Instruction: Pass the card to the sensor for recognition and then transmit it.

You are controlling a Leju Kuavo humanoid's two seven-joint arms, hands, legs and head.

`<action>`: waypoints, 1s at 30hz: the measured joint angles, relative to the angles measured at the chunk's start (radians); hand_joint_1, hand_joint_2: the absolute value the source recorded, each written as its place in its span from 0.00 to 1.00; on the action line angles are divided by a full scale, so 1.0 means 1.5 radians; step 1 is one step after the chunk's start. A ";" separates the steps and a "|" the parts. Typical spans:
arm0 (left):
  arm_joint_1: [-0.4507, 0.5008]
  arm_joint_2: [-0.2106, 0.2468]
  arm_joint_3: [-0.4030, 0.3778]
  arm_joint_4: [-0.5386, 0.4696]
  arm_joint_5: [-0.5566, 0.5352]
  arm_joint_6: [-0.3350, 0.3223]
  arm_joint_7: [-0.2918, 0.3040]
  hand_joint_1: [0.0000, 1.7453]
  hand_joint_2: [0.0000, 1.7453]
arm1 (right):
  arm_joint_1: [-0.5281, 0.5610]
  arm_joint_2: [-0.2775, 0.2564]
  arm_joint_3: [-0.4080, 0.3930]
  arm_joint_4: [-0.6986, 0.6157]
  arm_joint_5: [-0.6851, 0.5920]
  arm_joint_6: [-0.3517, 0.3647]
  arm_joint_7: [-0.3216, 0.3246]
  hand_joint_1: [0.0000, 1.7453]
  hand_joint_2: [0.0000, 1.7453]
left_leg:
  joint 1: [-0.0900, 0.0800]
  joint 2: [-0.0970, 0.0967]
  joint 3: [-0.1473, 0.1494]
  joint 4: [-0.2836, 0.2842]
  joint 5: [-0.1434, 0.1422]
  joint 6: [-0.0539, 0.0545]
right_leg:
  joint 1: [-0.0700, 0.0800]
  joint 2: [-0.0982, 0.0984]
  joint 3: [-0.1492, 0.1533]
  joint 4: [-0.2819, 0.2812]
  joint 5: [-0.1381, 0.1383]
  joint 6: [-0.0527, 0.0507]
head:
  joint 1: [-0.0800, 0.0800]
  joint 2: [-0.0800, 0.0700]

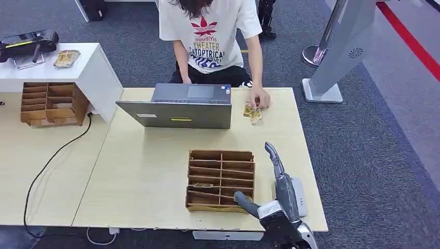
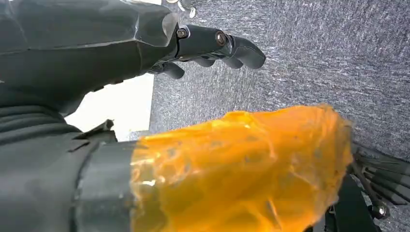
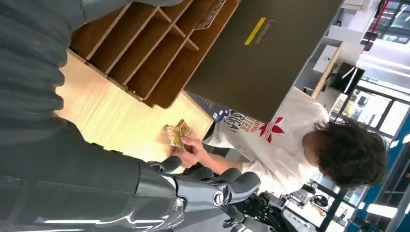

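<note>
Seen from the head view: right robot hand (image 1: 277, 199) raised over the near right part of the pale wooden table (image 1: 145, 166), fingers spread and extended toward the far side, holding nothing; thumb stretched left toward the wooden slotted rack (image 1: 220, 180). Just right of that rack, under the hand, a flat grey sensor pad (image 1: 299, 194) lying on the table. Cards (image 1: 252, 112) lying at the far right of the table, touched by the hand of a person (image 1: 210, 36) in a white printed shirt seated on the far side. To the left of the cards, an open grey laptop (image 1: 179, 108), lid back facing the robot. A card (image 1: 203, 184) lying in one rack slot. Second wooden rack (image 1: 52, 104) on the neighbouring table at far left. Left robot hand (image 2: 212, 46) seen in its wrist view hanging above grey carpet, fingers open and extended, nothing in them, beside an orange-wrapped part.
</note>
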 joint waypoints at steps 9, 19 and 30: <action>0.000 0.000 0.001 0.000 0.006 0.004 0.000 0.00 0.00 | 0.012 -0.007 0.012 -0.002 0.048 -0.021 0.005 0.51 1.00 | 0.000 0.000 0.000 0.000 0.000 0.000 | 0.000 0.000 0.000 0.000 0.000 0.000 | 0.000 0.000; 0.000 -0.001 0.007 0.000 0.007 0.010 0.000 0.00 0.00 | 0.028 -0.051 0.093 0.005 0.216 -0.130 0.041 1.00 1.00 | 0.000 0.000 0.000 0.000 0.000 0.000 | 0.000 0.000 0.000 0.000 0.000 0.000 | 0.000 0.000; -0.001 -0.001 0.010 0.000 0.004 0.013 0.000 0.00 0.00 | 0.019 -0.084 0.152 0.043 0.249 -0.185 0.061 1.00 1.00 | 0.000 0.000 0.000 0.000 0.000 0.000 | 0.000 0.000 0.000 0.000 0.000 0.000 | 0.000 0.000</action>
